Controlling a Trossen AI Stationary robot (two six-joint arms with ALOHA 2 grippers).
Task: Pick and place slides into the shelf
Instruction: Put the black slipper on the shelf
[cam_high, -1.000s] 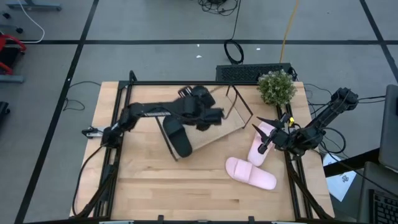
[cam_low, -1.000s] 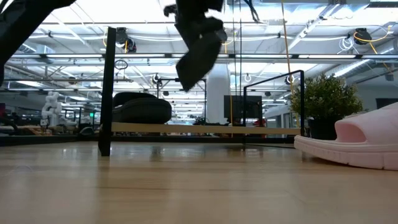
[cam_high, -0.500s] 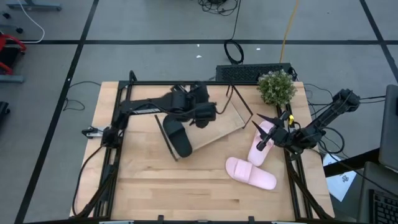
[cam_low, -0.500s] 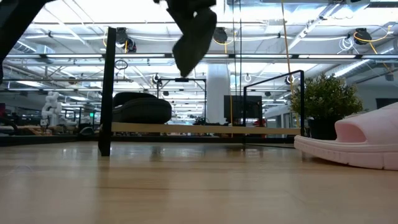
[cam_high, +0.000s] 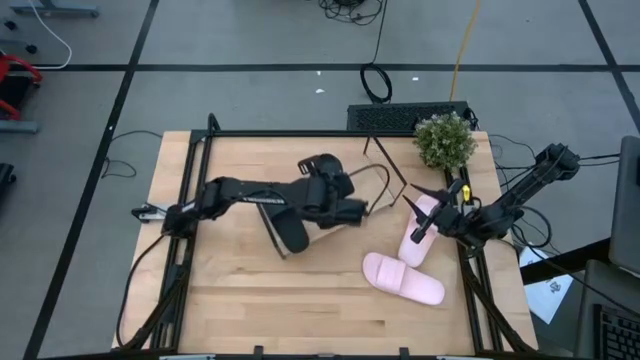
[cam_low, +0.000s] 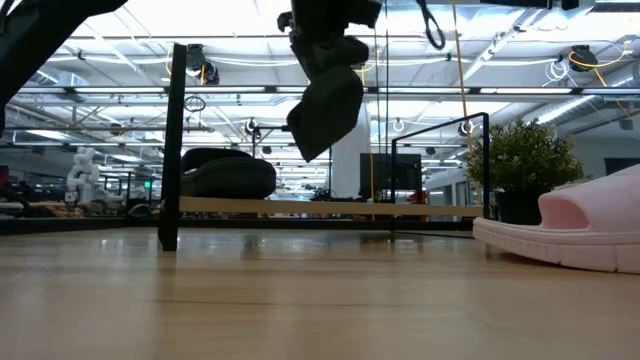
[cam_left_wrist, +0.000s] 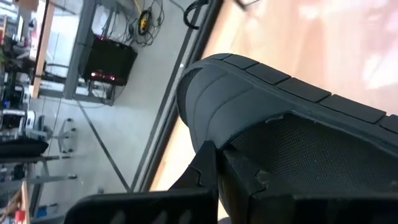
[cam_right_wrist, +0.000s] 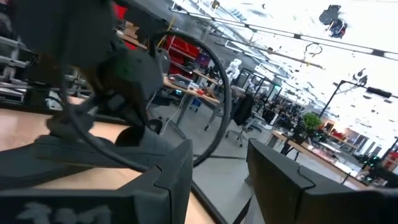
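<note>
One black slide (cam_high: 291, 228) lies sole down on the left part of the shelf (cam_high: 380, 195); the low view shows that slide (cam_low: 225, 174) on the shelf board (cam_low: 330, 208). My left gripper (cam_high: 335, 195) is shut on a second black slide (cam_low: 325, 105), which hangs over the shelf's middle. Two pink slides (cam_high: 417, 238) (cam_high: 403, 278) lie on the table by the right edge. My right gripper (cam_high: 426, 224) hovers open above the farther pink one, its fingers (cam_right_wrist: 165, 180) holding nothing. My left gripper pinches the black slide at its rim (cam_left_wrist: 249, 155) between the two fingers, with the slide's rounded end (cam_left_wrist: 205, 87) reaching out beyond them. The fingers slant down from the table's left. The slide hangs tilted below the gripper (cam_low: 325, 30), clear of the shelf board.
A potted plant (cam_high: 445, 140) stands at the far right corner, close behind the shelf's right end. A black keyboard-like box (cam_high: 410, 118) lies past the far edge. The shelf's black frame posts (cam_low: 178, 145) stand upright. Bare tabletop (cam_high: 260, 295) lies along the near edge.
My left gripper, still shut on the black slide, first rose a little toward the far edge. It then came down toward the table's near and right side, over the shelf's middle. The slide hangs lower now. The other slides have not moved.
</note>
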